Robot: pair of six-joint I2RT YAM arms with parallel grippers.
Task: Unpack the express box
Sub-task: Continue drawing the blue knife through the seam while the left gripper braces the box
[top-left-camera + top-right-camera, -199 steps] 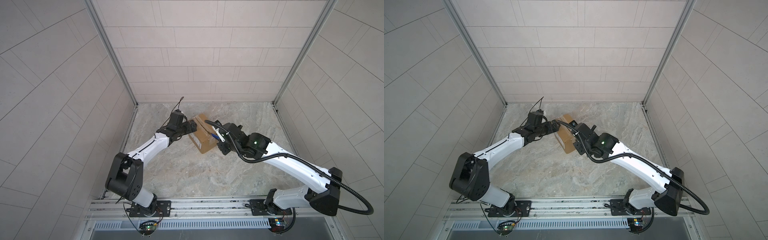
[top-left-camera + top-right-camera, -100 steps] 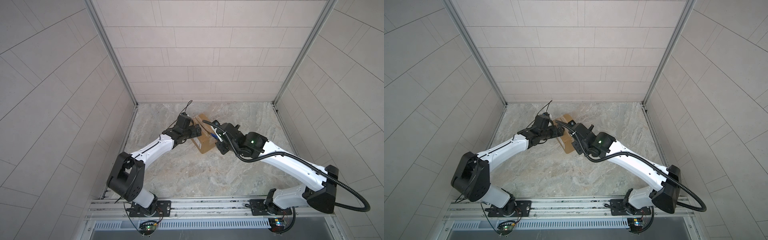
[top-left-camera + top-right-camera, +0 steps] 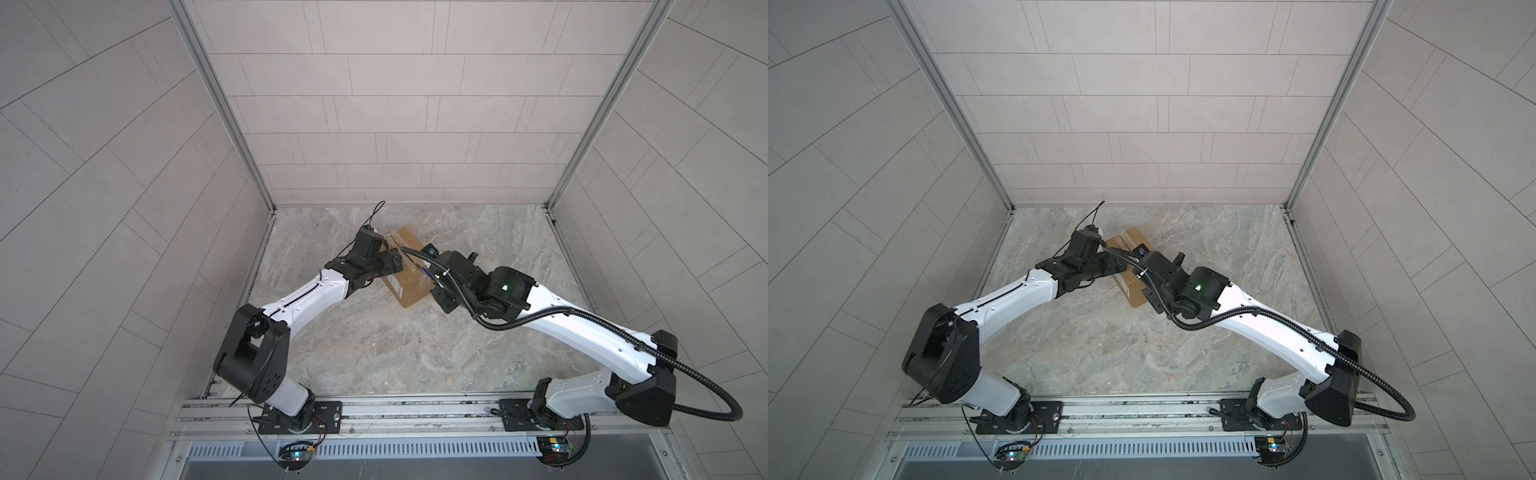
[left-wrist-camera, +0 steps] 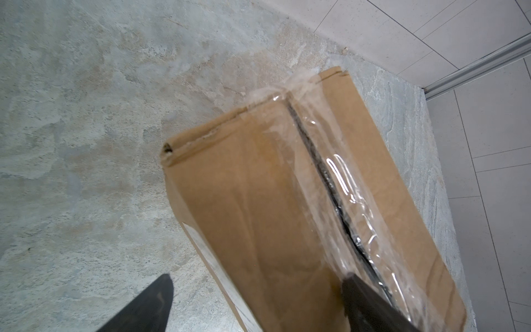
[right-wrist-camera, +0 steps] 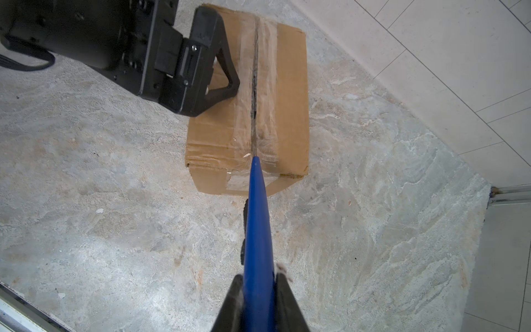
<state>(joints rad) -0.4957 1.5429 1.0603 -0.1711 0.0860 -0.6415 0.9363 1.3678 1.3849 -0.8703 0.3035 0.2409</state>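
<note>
The express box (image 3: 409, 249) (image 3: 1126, 240) is a brown carton lying on the stone floor, with clear tape along its top seam (image 4: 324, 172). My left gripper (image 3: 392, 264) (image 4: 257, 277) is open and straddles the box's left edge. One finger (image 5: 221, 66) rests on the box top (image 5: 290, 95) beside the seam, the other finger (image 4: 155, 301) hangs over the floor. My right gripper (image 5: 258, 280) (image 3: 434, 276) is shut on a blue utility knife (image 5: 257, 218), whose tip meets the near end of the taped seam.
The tiled back wall (image 3: 395, 124) stands just behind the box, and the side walls close in the floor (image 3: 374, 340). A white label strip (image 4: 207, 258) shows on the box's side. Both arms meet over the box.
My left arm has shifted slightly right and its open gripper is still over the box's left edge. The right arm with the knife has shifted slightly left.
</note>
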